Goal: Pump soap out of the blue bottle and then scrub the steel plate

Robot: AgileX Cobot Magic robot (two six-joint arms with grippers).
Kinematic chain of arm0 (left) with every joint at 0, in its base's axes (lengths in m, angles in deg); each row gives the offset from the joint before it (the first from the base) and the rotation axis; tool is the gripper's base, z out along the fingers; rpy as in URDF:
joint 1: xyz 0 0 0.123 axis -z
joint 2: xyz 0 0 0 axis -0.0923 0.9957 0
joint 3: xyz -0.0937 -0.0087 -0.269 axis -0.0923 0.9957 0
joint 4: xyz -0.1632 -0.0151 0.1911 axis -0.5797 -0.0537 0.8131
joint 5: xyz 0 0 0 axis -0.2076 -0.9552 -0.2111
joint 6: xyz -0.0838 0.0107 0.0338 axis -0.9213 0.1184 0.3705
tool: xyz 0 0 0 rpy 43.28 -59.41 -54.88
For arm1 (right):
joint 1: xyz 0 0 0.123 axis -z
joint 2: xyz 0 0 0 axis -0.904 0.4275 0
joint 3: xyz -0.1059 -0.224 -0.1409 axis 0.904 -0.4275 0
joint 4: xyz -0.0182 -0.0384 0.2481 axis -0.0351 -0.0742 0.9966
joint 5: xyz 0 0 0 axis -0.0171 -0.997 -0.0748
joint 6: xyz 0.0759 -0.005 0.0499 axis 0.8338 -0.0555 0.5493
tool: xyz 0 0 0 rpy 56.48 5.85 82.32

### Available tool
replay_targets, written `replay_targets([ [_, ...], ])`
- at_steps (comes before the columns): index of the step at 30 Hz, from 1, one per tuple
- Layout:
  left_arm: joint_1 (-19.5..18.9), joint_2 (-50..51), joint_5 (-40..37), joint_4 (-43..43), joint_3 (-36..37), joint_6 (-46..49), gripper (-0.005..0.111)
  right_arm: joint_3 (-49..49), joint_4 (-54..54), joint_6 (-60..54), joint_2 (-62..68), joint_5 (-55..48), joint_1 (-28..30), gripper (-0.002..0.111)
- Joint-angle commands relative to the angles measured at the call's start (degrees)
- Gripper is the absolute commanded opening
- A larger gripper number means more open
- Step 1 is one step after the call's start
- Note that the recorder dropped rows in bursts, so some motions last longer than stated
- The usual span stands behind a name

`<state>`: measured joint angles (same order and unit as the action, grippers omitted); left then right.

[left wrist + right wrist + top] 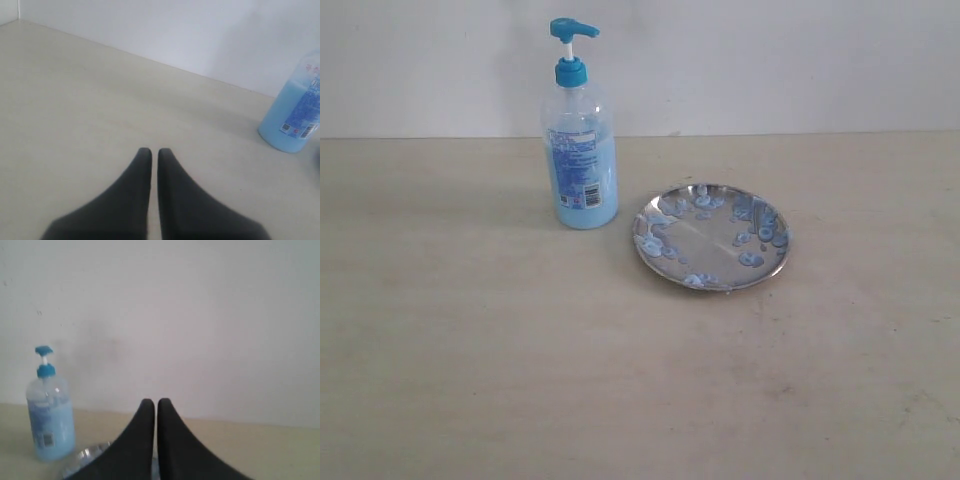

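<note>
The blue bottle (pixel 580 140) stands upright on the table, clear with a blue pump head and light blue soap (pixel 582 190) inside. Just to its right lies the round steel plate (pixel 712 236), dotted with bluish soap blobs (pixel 751 259). Neither arm shows in the exterior view. In the left wrist view my left gripper (pixel 151 152) is shut and empty over bare table, with the bottle (pixel 295 115) off to one side. In the right wrist view my right gripper (pixel 152 402) is shut and empty, the bottle (pixel 49 420) and a sliver of the plate (pixel 85 460) beyond it.
The beige table (pixel 520 380) runs back to a plain white wall (pixel 770 60). Nothing else stands on it besides the bottle and the plate.
</note>
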<state>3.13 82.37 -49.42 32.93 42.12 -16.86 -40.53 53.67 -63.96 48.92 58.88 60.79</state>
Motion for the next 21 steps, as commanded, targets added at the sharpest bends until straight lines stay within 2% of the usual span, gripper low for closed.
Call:
replay_targets([
  [1, 0.0, -0.1, 0.8, -0.3, 0.0, 0.4, 0.004, -0.4, -0.2, -2.5, -1.2, -14.6, 0.3, 0.000],
  [9, 0.0, -0.1, 0.8, -0.3, 0.0, 0.4, 0.004, -8.2, -1.4, -2.0, -11.5, -18.2, 5.5, 0.000],
  [12, 0.0, -0.5, 0.7, -0.3, 0.0, 0.4, 0.004, -11.8, 1.2, 0.6, -11.5, -17.5, 5.7, 0.000],
  [15, 0.0, -0.6, 0.9, -0.3, 0.0, 0.4, 0.004, -11.8, 2.8, 0.5, -11.5, -22.2, 5.6, 0.000],
  [21, 0.0, -0.6, 0.9, -0.3, 0.0, 0.4, 0.004, -11.8, 2.4, 0.8, -11.5, -21.8, 5.6, 0.000],
])
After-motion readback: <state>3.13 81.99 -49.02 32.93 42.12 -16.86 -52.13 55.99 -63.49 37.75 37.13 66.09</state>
